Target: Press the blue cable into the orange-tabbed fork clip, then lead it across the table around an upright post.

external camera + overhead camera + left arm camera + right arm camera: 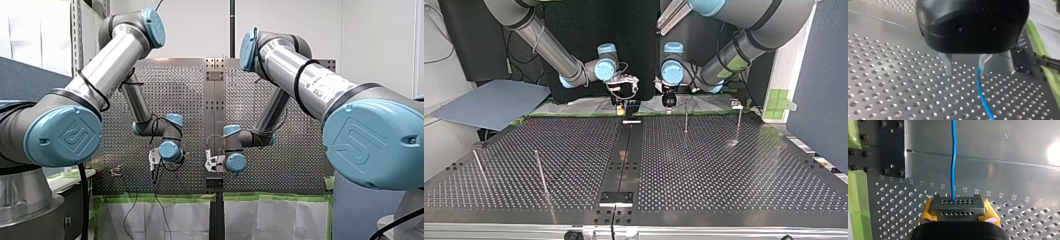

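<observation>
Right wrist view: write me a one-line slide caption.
Right gripper, yellow-padded, gripping a dark block with holes at the end of the blue cable, which runs straight ahead over the perforated table.

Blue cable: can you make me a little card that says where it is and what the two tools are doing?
Blue cable: stretched straight over the table, out from my right tool
Right tool: yellow pads, gripping a dark block with holes at the end of the blue cable
Left tool: metal fingers apart, open; the cable runs beside one finger
Upright posts: thin pins; no cable seen around any
Table: metal, full of small holes
</observation>
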